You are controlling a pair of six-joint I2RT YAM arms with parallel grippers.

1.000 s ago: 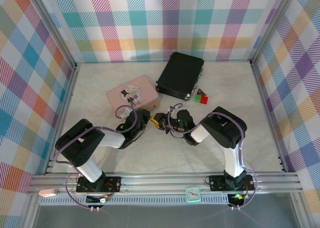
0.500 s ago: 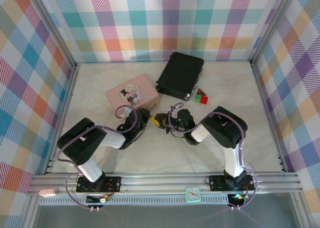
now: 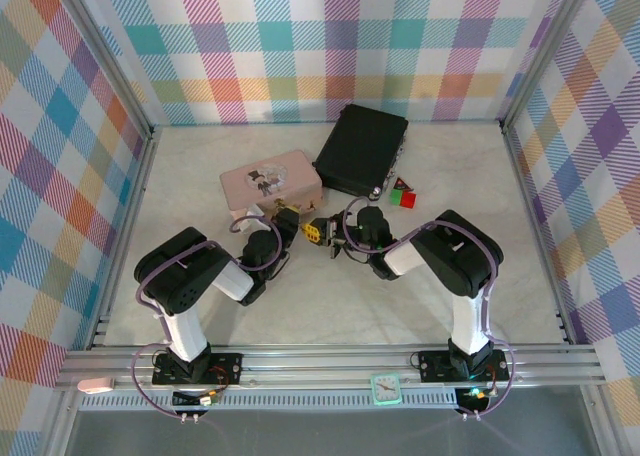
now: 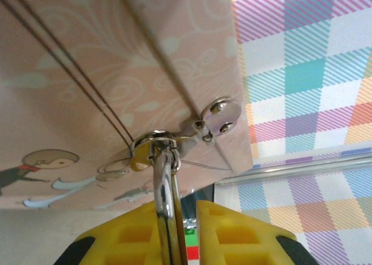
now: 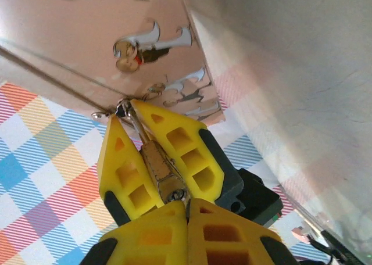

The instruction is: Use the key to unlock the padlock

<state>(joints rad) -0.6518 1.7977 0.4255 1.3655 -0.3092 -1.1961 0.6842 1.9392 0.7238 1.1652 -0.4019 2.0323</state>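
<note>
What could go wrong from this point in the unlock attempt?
1. The padlock, clamped by the left gripper, hangs from the hasp of the pink tin, so twisting may drag the tin.
2. The right gripper pinches the barely visible key at the padlock; it may slip or jam.

Both arms reach forward and inward, left hand point(image 3: 290, 218) closed on the padlock and right hand point(image 3: 316, 232) clamped shut, tips nearly touching.
</note>
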